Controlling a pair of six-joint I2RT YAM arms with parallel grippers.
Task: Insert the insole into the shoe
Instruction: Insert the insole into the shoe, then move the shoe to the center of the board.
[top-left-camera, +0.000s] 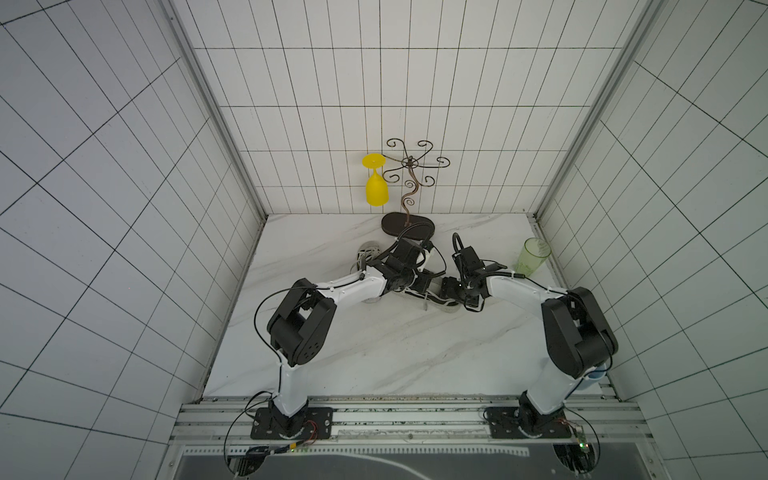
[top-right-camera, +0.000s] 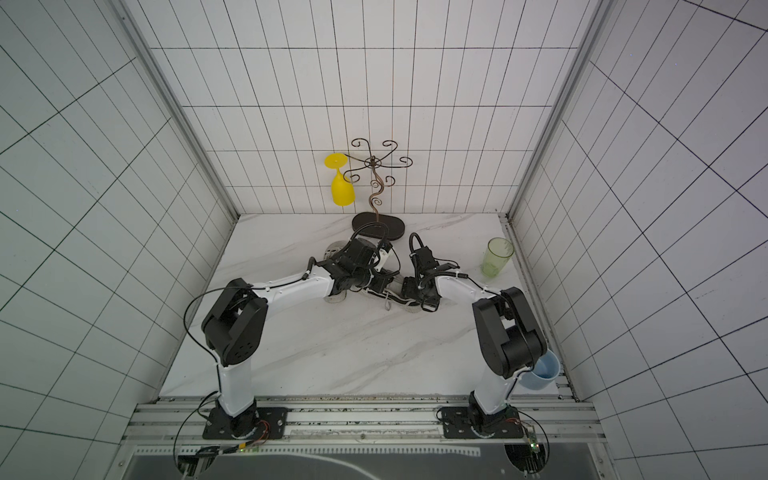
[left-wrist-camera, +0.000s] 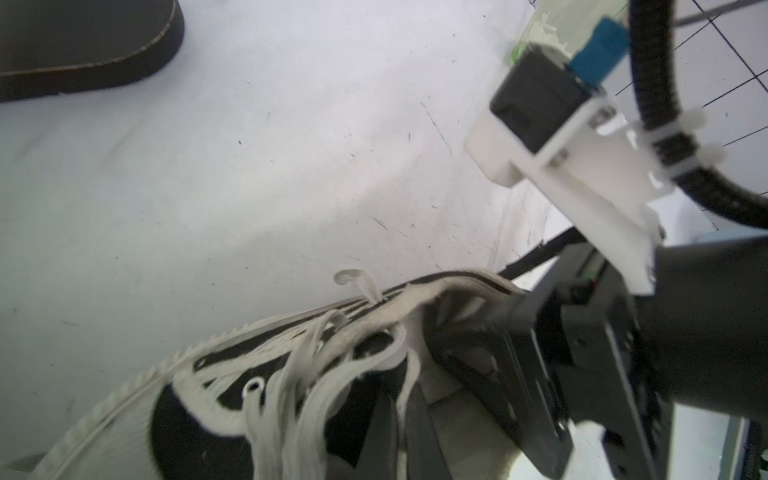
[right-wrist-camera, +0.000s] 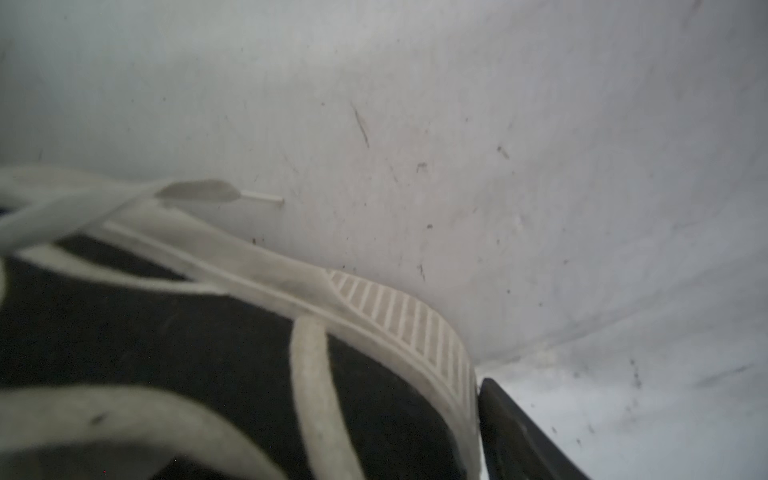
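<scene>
looks like final seating: left gripper clenched among shoe laces, can't tell on what; right gripper spread, released, at shoe end; next, press insole flat

We see the shoe, a black canvas sneaker with a white rubber sole, lying between the left fingers and the right finger. Its white laces are loose (one end trails off the side) and bunch right at the left fingers. A ribbed stretch of sole sits against the right finger. Just beside the left fingers, inside the mouth, a pale surface shows, seemingly the insole; we cannot tell whether it lies flat.
</scene>
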